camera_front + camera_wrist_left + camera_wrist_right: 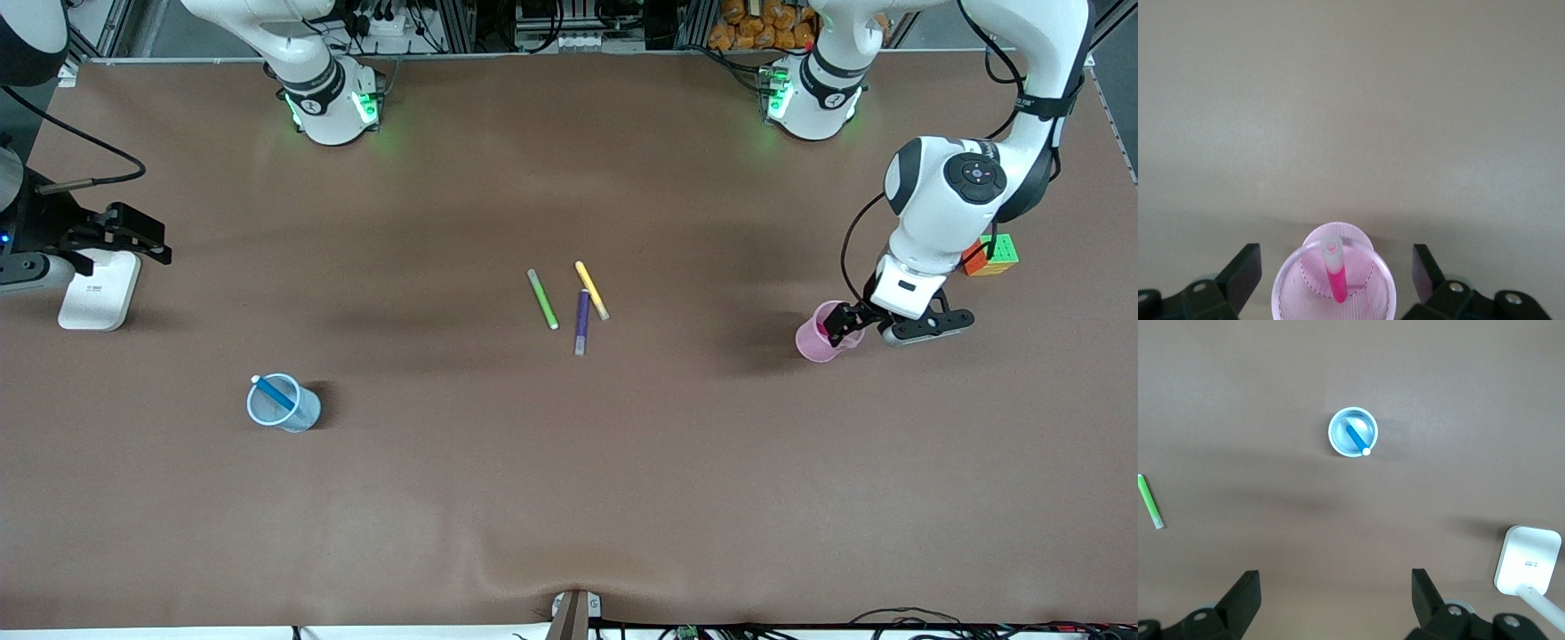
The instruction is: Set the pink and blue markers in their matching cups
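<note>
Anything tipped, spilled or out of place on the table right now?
Nothing stands out. The pale pink plastic cup is upright with the magenta-pink marker in it, below the open left claw. The pale blue cup upright holds the bright blue marker.

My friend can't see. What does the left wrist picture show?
A pink marker stands inside a pale pink cup, leaning against its rim. The left gripper is open above it, one finger on each side, with bare brown table around.
</note>
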Motion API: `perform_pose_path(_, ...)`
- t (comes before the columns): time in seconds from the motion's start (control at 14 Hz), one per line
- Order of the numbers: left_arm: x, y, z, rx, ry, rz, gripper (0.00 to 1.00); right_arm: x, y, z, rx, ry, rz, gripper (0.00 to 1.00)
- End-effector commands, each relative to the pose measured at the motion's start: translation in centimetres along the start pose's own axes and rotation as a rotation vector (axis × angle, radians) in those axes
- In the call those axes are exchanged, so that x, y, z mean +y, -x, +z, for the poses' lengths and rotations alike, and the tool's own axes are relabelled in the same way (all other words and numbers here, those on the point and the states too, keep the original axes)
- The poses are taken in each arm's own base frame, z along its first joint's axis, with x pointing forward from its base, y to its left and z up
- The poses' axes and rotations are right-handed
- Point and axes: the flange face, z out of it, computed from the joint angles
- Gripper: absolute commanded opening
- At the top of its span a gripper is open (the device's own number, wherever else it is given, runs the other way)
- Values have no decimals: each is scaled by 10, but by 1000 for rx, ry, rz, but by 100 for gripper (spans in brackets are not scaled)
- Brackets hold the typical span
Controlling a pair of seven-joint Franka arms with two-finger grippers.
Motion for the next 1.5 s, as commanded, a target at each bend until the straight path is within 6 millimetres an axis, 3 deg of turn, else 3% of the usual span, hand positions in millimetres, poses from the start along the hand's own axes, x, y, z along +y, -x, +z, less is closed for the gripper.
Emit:
perform_pose_path(0.0,5,-21,-22,-30,-39,12,100,-1,16,-7,0,7,65,100)
perform_pose_path(0.43,8,-55,-61,-121,-98,97,100,-2,18,-4,-3,4,65,100)
perform_pose_path(0.5,6,-66,-71,-136,-101,156,100,-1,18,-3,-5,4,67,100)
perform_pose_path(1.07,-12,-124,-160,-194,-135,134,100,3,18,-3,-8,3,73,100)
perform_pose_path(1.29,-5,-128,-192,-206,-132,154,100,3,19,-4,-8,2,71,100)
perform_pose_path(1.43,-1,-119,-218,-225,-97,136,100,5,19,-4,-7,2,68,100)
